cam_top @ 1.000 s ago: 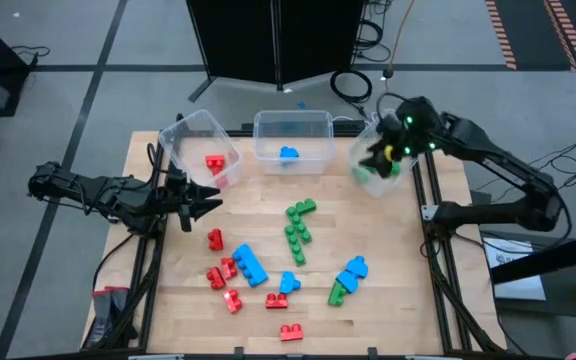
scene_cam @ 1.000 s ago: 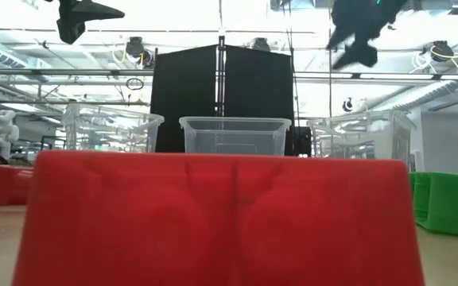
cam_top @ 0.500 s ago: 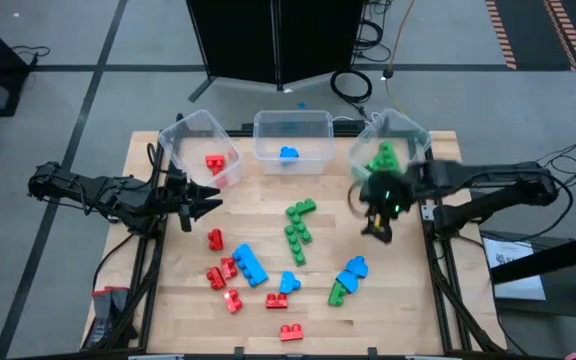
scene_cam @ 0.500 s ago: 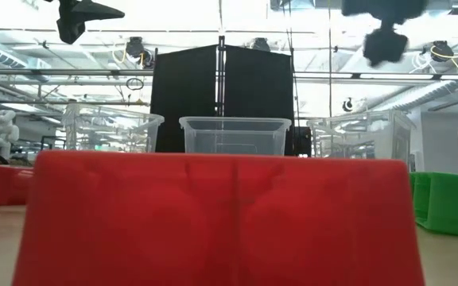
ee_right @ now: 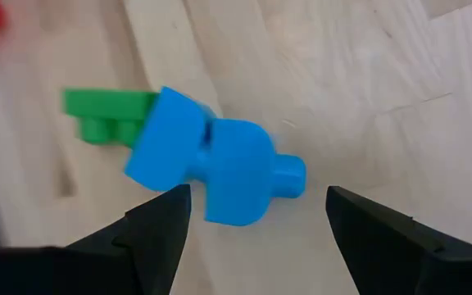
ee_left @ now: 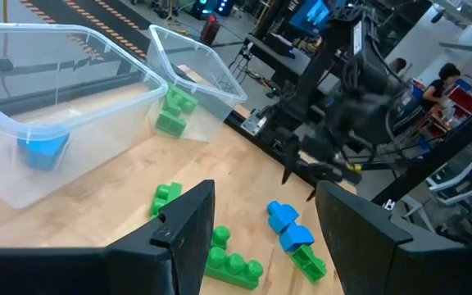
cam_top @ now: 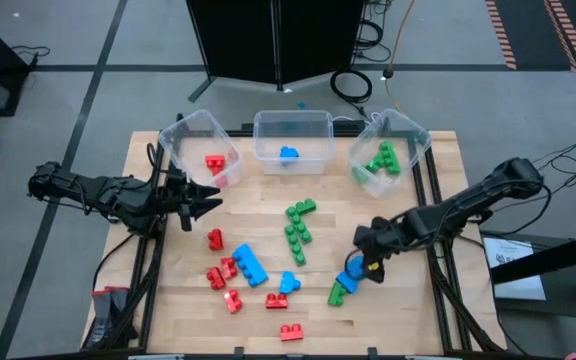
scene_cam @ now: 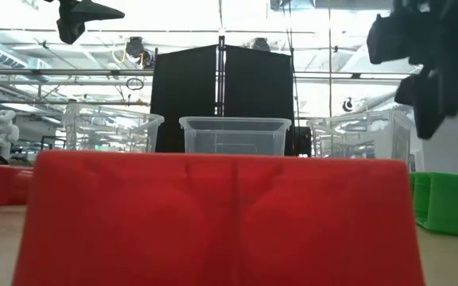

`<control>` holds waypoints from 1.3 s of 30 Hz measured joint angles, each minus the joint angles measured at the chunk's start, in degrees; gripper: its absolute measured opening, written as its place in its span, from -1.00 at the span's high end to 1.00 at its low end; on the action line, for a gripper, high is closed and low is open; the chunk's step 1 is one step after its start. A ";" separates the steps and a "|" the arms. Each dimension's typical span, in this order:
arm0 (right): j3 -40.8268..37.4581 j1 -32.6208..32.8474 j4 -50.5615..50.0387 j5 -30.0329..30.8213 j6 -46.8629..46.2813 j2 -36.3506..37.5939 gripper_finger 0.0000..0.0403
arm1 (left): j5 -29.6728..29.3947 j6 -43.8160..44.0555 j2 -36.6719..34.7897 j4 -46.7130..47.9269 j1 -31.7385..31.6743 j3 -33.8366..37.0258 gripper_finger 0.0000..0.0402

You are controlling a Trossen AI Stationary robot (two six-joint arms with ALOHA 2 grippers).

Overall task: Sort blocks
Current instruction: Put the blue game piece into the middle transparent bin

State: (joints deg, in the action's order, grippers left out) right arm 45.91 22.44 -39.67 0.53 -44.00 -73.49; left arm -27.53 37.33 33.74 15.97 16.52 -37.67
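A: Where is the right gripper (cam_top: 368, 267)?
B: Low over the wooden desk (cam_top: 388, 310), right above a small blue studded plastic brick (ee_right: 220, 168) that lies against a green studded brick (ee_right: 105, 115). Its jaws stand apart, one on each side of the blue brick, holding nothing.
A: And the left gripper (cam_top: 206, 203)?
B: It waits near the desk's left edge, beside the clear plastic bin with red bricks (cam_top: 215, 163); jaws slightly apart, empty.
A: The rest?
B: A blue piece (cam_top: 288, 153) in the middle clear bin, green ones (cam_top: 383, 160) in the right bin, others scattered across the desk.
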 joint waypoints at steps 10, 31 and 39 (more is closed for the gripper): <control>0.26 5.07 0.26 2.23 1.08 -11.29 -0.38 | -0.21 1.43 0.01 0.00 0.00 0.00 -0.04; 0.33 1.94 2.62 11.92 -1.45 -11.67 -0.38 | -0.24 1.41 1.40 0.02 0.01 -0.02 -0.04; 6.25 0.58 4.20 13.18 13.88 -10.53 -0.38 | -0.24 1.43 2.64 0.00 0.00 -0.02 -0.04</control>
State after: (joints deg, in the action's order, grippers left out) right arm 52.16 23.03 -35.48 13.70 -30.12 -84.02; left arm -27.77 38.76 36.38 15.97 16.52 -37.69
